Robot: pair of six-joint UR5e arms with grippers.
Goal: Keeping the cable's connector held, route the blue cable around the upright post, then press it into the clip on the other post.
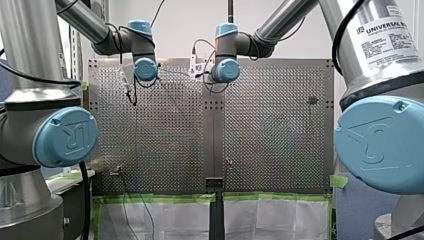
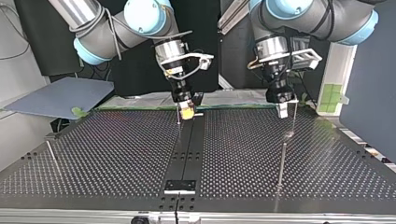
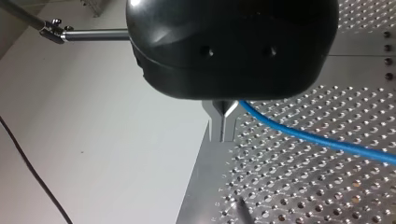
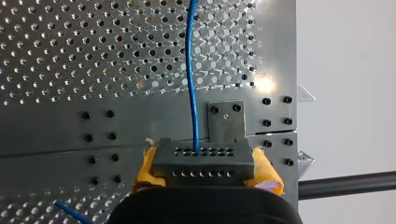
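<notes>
Standing nearest in the top view, an upright post [image 2: 282, 158] is seen on the perforated table [image 2: 116, 154]. Farther back, the connector [image 4: 204, 161] is clamped between the yellow pads [image 4: 147, 169] of the right gripper [image 2: 187, 114], the blue cable [image 4: 188, 56] leading ahead; the metal fingers [image 3: 217, 126] of the left gripper [image 3: 222, 137] are closed together, the cable emerging beside them.

Front cam sits behind and above my shoulders, looking out over the table [image 1: 170, 130] from pretty far back, so my left arm [image 1: 60, 135] and my right arm [image 1: 380, 145] hog the lower left and lower right of the frame. Top cam is across the table, high up, facing me. Sides flip there: my left gripper [image 2: 283, 111] lands right of centre, my right gripper [image 2: 187, 113] near the middle. Those two cover the same board from opposite ends. Wrist cams look along each gripper, super close. Both catch the blue cable [image 3: 317, 140], and the right one also the connector [image 4: 203, 161].
</notes>
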